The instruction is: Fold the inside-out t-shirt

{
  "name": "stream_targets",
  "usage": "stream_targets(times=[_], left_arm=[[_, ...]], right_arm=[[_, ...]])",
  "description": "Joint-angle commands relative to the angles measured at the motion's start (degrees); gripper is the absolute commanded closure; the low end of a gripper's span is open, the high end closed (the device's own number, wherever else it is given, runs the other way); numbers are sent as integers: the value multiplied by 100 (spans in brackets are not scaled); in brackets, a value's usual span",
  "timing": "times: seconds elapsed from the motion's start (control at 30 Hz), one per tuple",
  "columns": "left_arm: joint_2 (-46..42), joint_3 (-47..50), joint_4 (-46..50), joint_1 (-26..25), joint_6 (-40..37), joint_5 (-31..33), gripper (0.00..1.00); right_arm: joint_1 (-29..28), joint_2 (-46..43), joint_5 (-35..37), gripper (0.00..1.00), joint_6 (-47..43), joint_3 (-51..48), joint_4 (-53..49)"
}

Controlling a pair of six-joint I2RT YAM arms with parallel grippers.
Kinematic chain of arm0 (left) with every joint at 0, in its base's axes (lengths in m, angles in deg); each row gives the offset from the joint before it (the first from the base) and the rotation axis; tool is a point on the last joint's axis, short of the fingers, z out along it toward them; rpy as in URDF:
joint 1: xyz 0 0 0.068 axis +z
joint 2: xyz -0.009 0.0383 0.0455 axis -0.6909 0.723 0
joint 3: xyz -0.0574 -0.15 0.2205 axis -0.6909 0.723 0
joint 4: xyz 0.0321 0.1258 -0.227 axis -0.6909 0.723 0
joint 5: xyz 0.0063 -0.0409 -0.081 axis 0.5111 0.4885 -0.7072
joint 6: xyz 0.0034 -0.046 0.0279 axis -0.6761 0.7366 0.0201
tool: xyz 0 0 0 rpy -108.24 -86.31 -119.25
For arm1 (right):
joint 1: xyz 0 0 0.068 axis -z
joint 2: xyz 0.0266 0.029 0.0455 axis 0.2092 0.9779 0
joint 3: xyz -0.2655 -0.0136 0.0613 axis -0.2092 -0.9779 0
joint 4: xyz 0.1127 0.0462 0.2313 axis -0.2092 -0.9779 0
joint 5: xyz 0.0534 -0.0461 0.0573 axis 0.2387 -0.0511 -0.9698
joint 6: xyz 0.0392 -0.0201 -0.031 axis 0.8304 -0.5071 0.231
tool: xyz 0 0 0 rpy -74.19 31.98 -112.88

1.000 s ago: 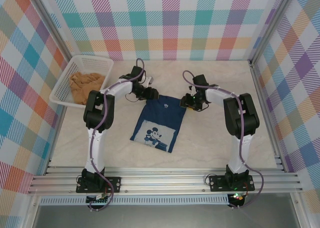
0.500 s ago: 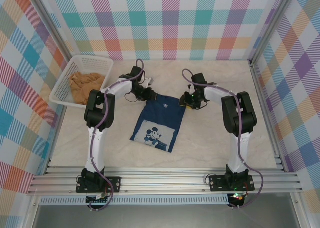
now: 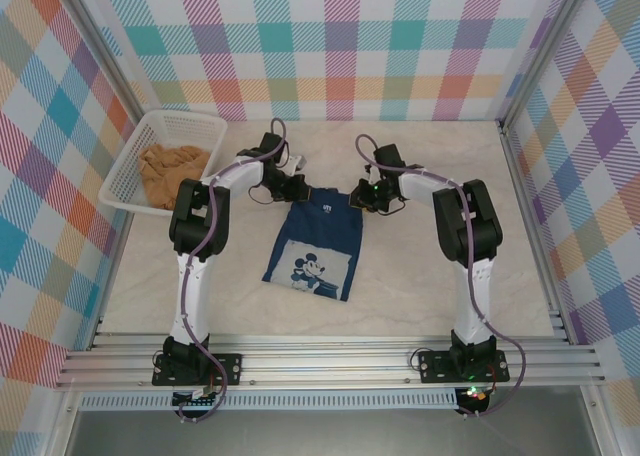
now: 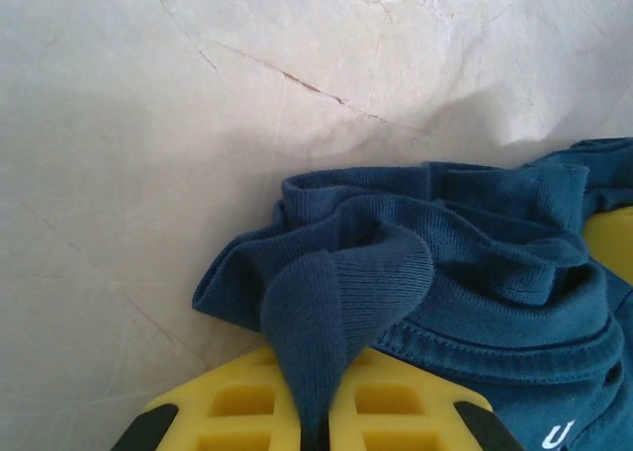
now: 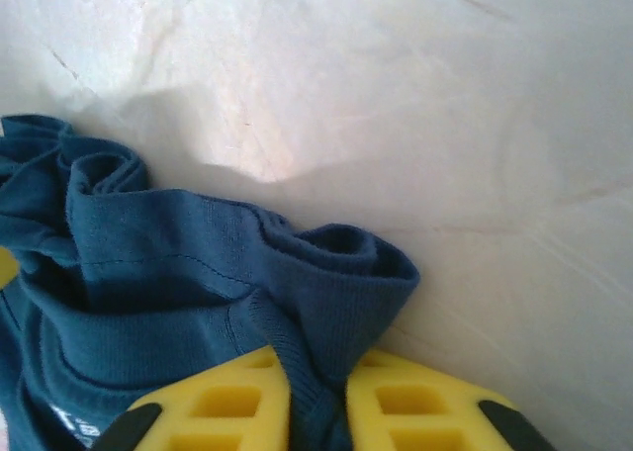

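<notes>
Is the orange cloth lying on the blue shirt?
No, the orange cloth sits in the white basket, apart from the blue shirt.

1. Left arm (image 3: 192,276): the long link runs from the near-edge base away from the rig to the elbow. The forearm angles inward toward the centre.
2. Left gripper (image 3: 298,188) (image 4: 315,411): the wrist is bent so that the gripper points toward the right arm. The yellow fingers (image 4: 237,404) are pressed together on a pinched fold of the t-shirt (image 3: 318,238) (image 4: 475,273).
3. Right arm (image 3: 472,276): mirrors the left, with its forearm angled inward from the elbow.
4. Right gripper (image 3: 362,198) (image 5: 316,406): it points toward the left arm. The yellow fingers (image 5: 223,402) are clamped on a fold of the t-shirt (image 5: 148,273).
5. The grippers sit near each other, apart, at the garment's far edge.
</notes>
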Motion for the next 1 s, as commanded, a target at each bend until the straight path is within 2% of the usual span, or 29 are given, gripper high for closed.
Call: stream_targets(times=[0.0, 0.1, 0.43, 0.77, 0.87, 0.97], left_arm=[[24, -84, 92, 189, 92, -71, 100], [-140, -41, -35, 330, 182, -122, 100], [-645, -266, -590, 758, 732, -347, 100], [-572, -2956, 104, 767, 926, -321, 100], [-884, -2762, -17, 768, 906, -404, 100], [-1417, -1733, -527, 761, 864, -534, 100]], right_arm=[[-177, 166, 17, 91, -102, 113, 376], [-114, -54, 148, 99, -226, 91, 522], [84, -863, 253, 100, -500, 323, 1295], [117, -685, -126, 100, -1278, 2719, 791], [120, -806, -350, 100, -1605, 2875, 700], [122, -1117, -561, 100, -1822, 2292, 976]])
